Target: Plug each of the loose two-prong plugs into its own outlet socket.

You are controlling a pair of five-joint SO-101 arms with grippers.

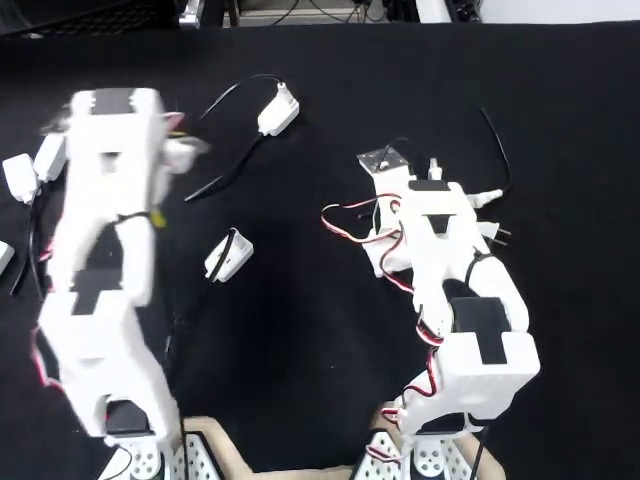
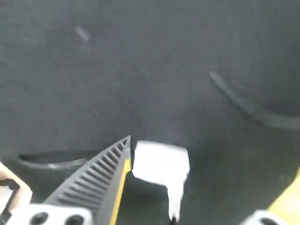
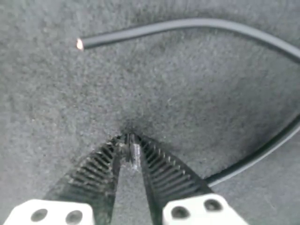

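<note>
Plugs on worktop: one loose two-prong plug (image 1: 492, 233) lies at 3 o'clock on the black worktop (image 1: 320, 330), prongs bare, just beside the right arm. A second plug (image 1: 484, 198) sits near it, toward 2 o'clock.
Left arm (image 1: 100, 260): runs from 7 o'clock up to 10 o'clock.
Right arm (image 1: 450, 270): runs from 5 o'clock in toward centre.
White corded blocks: one at 12 o'clock (image 1: 278, 110), one left of centre on the 9 o'clock side (image 1: 228, 257), and a cluster at the 9–10 o'clock edge (image 1: 20, 175). Cannot tell which are sockets.
Left end effector (image 1: 176, 150): released, jaws wide. A white plug body (image 2: 161, 163) sits just off the tip of the serrated finger (image 2: 101, 180); whether they touch, cannot tell.
Right end effector (image 3: 129, 143): clenched, tips down at the worktop, with a thin pale sliver between them that I cannot identify.
Black cable (image 3: 187, 26): bare copper end, well apart from the right tips.
Step, judged: pick-up stage; no plug seen seated in a socket.
Next move, judged: the left should centre its jaws over the white body and close on its flat sides. The right must release before it can take a plug, leaving the prongs free to meet the slots squarely.
</note>
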